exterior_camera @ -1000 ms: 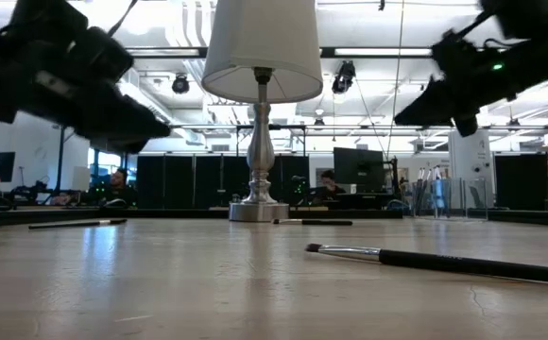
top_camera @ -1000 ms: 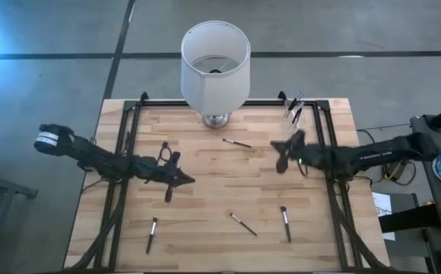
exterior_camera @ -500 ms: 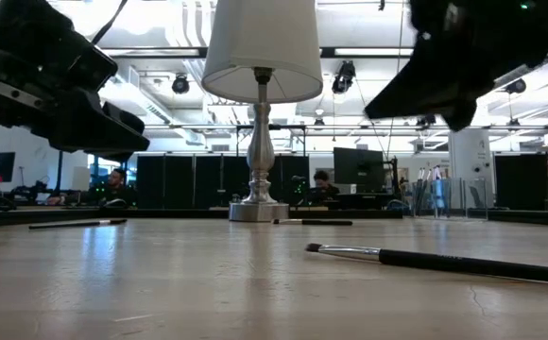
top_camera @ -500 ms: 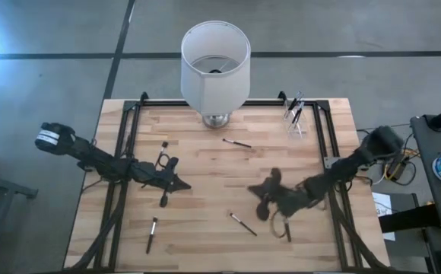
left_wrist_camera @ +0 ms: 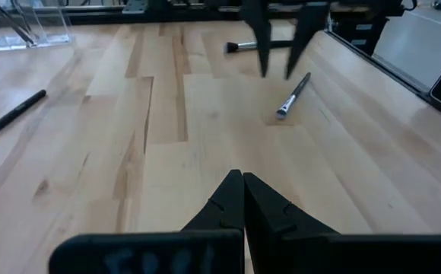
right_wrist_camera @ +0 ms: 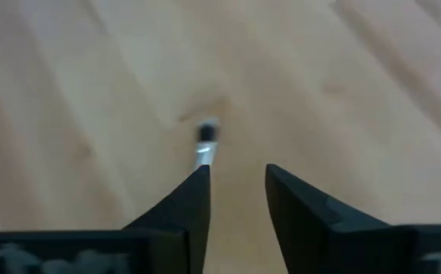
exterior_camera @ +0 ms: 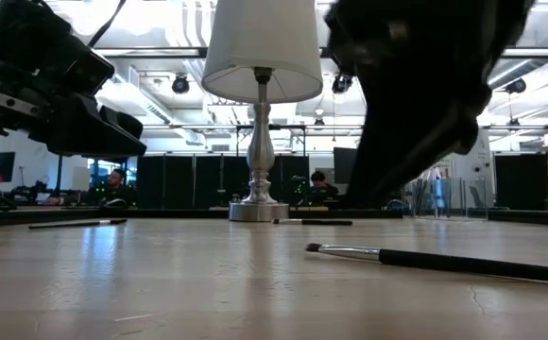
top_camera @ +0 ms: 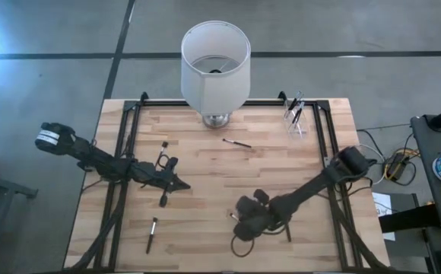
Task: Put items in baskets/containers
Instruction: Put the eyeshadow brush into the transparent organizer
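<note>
brushes [top_camera: 294, 107] already stand in the clear cup [top_camera: 295, 122] at the far right corner of the surface [top_camera: 205, 183], so the job is partly done, with about five still lying loose: one near the lamp [top_camera: 215, 67], two by the left arm and two at the near middle. the right gripper [top_camera: 245, 225] hangs low over a near-middle brush [right_wrist_camera: 205, 142] with fingers apart and nothing between them, so i judge this one is next. the left gripper [top_camera: 181, 181] waits left of centre, fingers together and empty.
</note>
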`<state>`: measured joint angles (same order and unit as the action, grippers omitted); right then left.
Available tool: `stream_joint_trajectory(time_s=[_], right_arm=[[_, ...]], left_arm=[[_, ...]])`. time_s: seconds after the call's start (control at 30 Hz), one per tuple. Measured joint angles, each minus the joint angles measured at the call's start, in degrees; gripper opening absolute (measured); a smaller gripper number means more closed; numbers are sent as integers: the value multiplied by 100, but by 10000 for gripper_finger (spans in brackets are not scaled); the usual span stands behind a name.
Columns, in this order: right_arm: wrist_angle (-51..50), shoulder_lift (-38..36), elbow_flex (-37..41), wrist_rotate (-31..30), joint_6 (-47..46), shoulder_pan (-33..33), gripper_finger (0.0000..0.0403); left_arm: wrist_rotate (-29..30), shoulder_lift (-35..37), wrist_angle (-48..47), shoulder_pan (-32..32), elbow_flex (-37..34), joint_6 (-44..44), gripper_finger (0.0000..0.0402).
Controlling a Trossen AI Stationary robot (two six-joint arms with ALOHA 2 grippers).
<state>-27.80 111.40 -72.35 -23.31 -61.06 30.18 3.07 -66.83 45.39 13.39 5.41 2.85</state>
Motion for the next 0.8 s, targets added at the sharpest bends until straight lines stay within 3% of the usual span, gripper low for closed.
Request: stream_joint_trajectory(time_s=[0.2,0.4,0.8], right_arm=[[-119,364,-597,728,-5,-139,128],[-670,559,-884,854,-81,-294,125],[-627,795,-930,1245,-131,-394,110]], left_arm=[[0,-4,-3,0,-8,-46,0],[0,-9,-7,0,-13,-48,0],[-2,-9,2,0,-13,-50,0]])
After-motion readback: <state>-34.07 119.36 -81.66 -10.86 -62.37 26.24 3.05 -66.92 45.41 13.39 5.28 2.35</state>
